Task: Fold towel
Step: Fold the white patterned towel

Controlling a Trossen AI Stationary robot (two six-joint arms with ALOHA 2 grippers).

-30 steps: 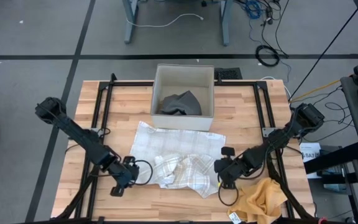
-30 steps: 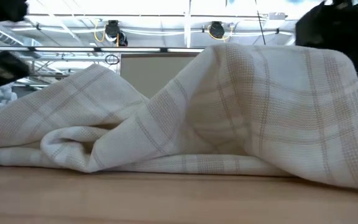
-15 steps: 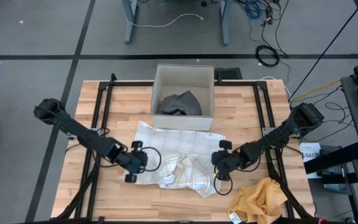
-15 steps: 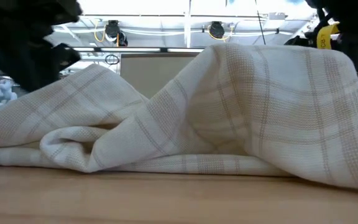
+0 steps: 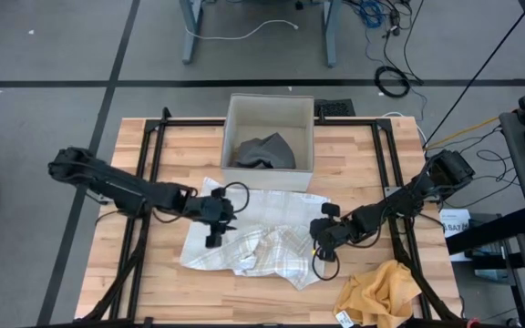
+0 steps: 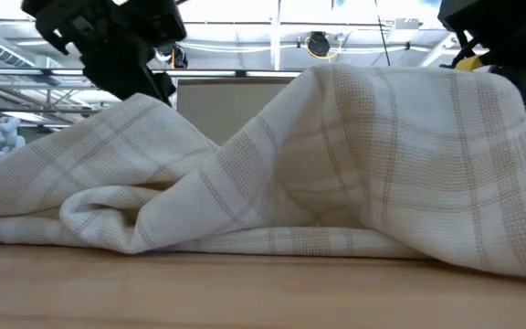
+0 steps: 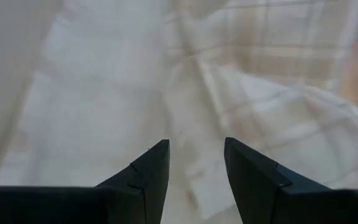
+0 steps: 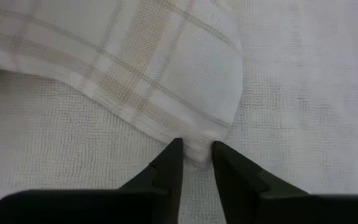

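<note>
Right gripper (image 8: 196,157) is set low over the towel (image 5: 262,232), which lies crumpled on the wooden table (image 5: 363,159) just ahead of it, in front of the grey bin (image 5: 268,132). A fold corner is being seized: its fingers are narrowed around a raised plaid edge, though a firm pinch cannot be confirmed. Closing fully, then lifting, is judged to be needed next. Left gripper (image 7: 194,167), across the cloth, is held open above it, touching nothing.

Two dark jointed arms with looping black cables.
</note>
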